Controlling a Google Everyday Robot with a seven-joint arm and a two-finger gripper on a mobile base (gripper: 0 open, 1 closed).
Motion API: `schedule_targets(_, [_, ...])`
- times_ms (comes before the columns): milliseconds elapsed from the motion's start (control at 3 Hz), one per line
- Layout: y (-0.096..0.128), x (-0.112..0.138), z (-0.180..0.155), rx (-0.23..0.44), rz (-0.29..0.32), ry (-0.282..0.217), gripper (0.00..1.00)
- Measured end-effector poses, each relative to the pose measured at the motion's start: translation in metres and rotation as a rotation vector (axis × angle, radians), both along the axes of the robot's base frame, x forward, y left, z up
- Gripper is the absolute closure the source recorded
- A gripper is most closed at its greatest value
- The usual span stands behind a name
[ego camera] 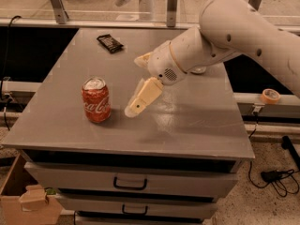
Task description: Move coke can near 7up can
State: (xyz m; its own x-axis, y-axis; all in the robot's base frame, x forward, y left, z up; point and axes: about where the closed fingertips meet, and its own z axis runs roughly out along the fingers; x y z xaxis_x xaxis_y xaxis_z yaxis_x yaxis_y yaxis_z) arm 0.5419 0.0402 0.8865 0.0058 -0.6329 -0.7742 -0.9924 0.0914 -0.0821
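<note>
Coke can (pixel 96 100), white Coca-Cola script, upright on table (pixel 201 125); end effector (pixel 134 108) just beside, apparently apart; opening cannot tell.

so the small red-orange aluminium coke can (pixel 96 100) with white Coca-Cola script and a silver top stands upright on the front-left part of the flat grey tabletop (pixel 197 125), and the robot's cream gripper (pixel 140 98) hangs just to its right, not touching it
</note>
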Motion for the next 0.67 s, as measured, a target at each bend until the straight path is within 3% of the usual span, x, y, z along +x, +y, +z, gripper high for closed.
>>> schedule_targets(667, [0.055, 0.003, -0.037, 0.197, 0.051, 0.081, 0.00])
